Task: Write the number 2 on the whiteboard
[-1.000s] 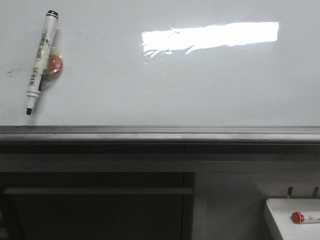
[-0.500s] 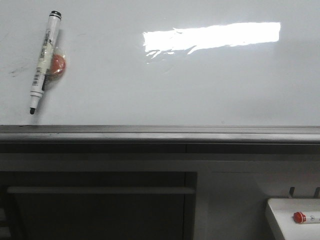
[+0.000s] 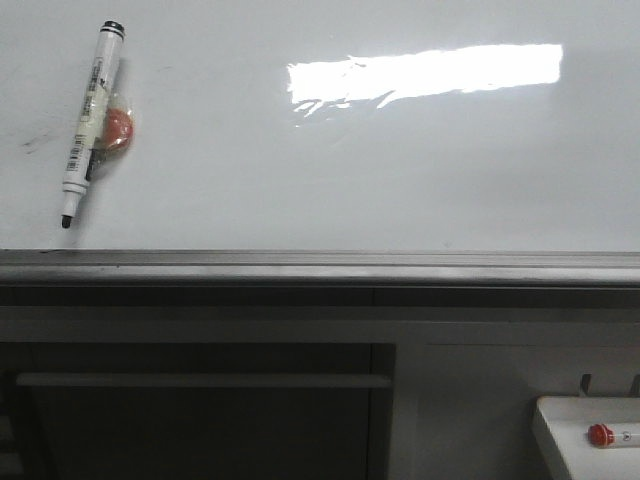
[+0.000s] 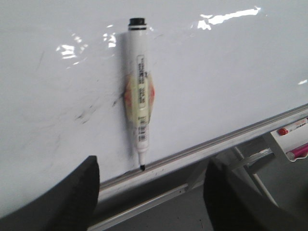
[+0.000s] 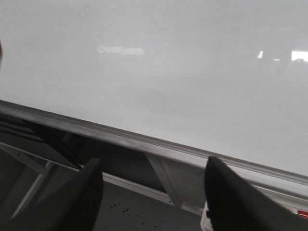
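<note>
Both sets of fingers are released and grasp nothing. On the left gripper (image 4: 151,192) we see 2 dark fingers (image 4: 72,197) spread wide apart in the left wrist view, with the marker (image 4: 138,96) visible in the gap between them but well clear of either one. On the right gripper (image 5: 151,197) we see 2 dark fingers (image 5: 67,202) spread equally wide in the right wrist view, with only the board and its ledge between them.

We locate the whiteboard (image 3: 380,170) across the upper half of the front view. Its surface is glossy white and carries a bright rectangular light reflection (image 3: 425,72) in the upper middle. A grey metal ledge (image 3: 320,265) runs along its lower edge. We see no drawn 2 on the board; the only marks are faint grey smudges (image 3: 35,140) at the far left.

The marker, white-bodied with a black end and an exposed dark tip, lies against the board at its upper left in the front view. It is slightly tilted, tip pointing down, and the tip sits just above the ledge. A round orange piece (image 3: 118,128) lies behind the barrel at mid-length, touching it.

Below the ledge we see a dark frame with a pale horizontal bar (image 3: 200,380). At the lower right a small white tray (image 3: 560,430) holds a red-capped marker (image 3: 605,435).
</note>
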Robot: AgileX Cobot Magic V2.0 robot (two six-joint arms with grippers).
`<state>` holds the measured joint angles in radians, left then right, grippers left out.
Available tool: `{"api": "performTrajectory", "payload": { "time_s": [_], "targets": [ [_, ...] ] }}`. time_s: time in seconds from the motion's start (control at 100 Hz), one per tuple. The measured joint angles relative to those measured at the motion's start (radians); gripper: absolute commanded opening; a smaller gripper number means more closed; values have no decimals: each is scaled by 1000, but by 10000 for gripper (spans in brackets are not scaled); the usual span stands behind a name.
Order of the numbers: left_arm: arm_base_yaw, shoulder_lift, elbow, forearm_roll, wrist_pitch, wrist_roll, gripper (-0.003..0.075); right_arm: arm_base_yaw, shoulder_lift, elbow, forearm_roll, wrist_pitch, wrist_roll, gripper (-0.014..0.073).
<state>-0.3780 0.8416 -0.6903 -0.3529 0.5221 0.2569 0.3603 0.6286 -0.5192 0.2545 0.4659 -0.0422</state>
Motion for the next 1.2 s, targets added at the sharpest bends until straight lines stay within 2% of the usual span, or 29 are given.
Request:
{"api": "performTrajectory", "payload": {
  "time_s": [0.11, 0.34, 0.7, 0.79, 0.97, 1.2],
  "targets": [
    [-36, 78, -3, -6, -97, 0, 419, 2, 0, 0, 0, -2, -1, 412],
    [-38, 226, -3, -41, -245, 0, 419, 2, 0, 0, 0, -2, -2, 412],
    [-40, 362, -3, -77, -274, 0, 406, 2, 0, 0, 0, -12, -2, 412],
    [-40, 379, -5, -79, -272, 0, 307, 2, 0, 0, 0, -22, -5, 412],
    [-41, 408, -6, -79, -270, 0, -23, 2, 0, 0, 0, -30, -6, 412],
    [-42, 431, -13, -73, -275, 0, -20, 9, 0, -2, 0, -32, -8, 412]
  ]
}}
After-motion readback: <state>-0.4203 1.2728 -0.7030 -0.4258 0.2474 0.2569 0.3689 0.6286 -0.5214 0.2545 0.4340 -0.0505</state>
